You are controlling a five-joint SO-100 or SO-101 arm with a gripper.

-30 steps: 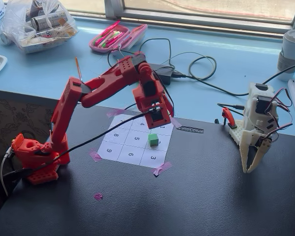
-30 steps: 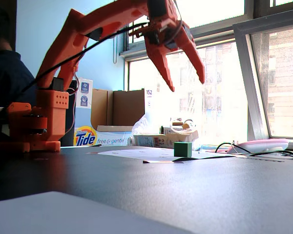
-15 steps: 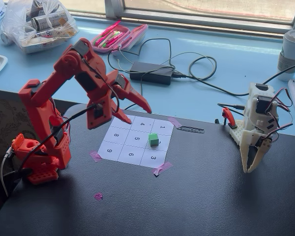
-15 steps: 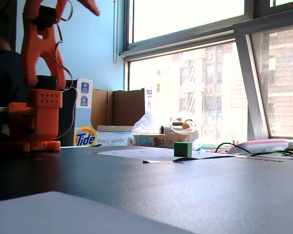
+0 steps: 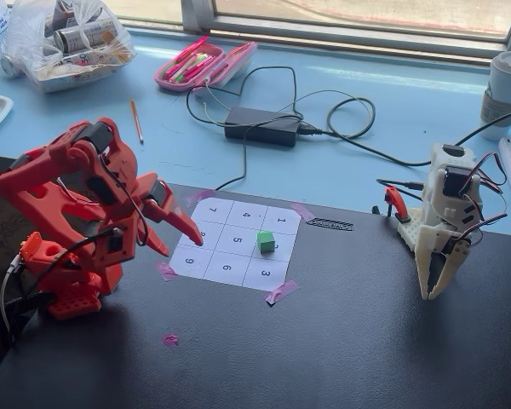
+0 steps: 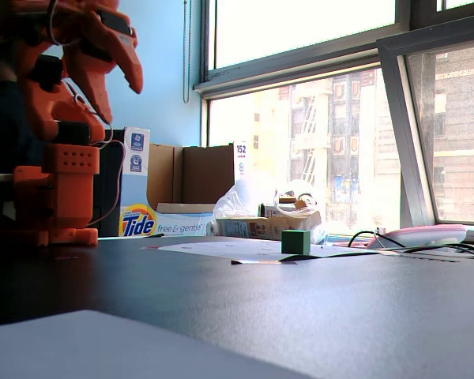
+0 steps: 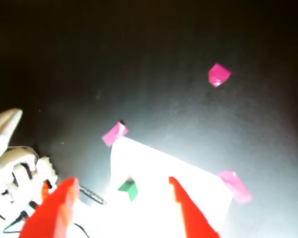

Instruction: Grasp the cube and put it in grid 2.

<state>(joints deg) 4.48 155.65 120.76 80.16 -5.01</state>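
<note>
The green cube (image 5: 266,242) rests on the sheet's right-column square between "1" and "3", grid 2 (image 5: 281,253); the cube mostly covers its digit. My red gripper (image 5: 181,247) is open and empty, hovering over the left edge of the sheet near the "8" square, well apart from the cube. In the low fixed view the cube (image 6: 295,242) stands on the paper, with the gripper (image 6: 118,103) raised high at the left. In the wrist view the cube (image 7: 129,189) shows between the two spread red fingers (image 7: 54,213) of the gripper (image 7: 122,181), on glare-washed paper.
A white second arm (image 5: 443,230) stands at the right of the black mat. Pink tape pieces (image 5: 280,292) hold the sheet's corners. Cables, a power brick (image 5: 261,125), a pencil case and a bag lie on the blue table behind.
</note>
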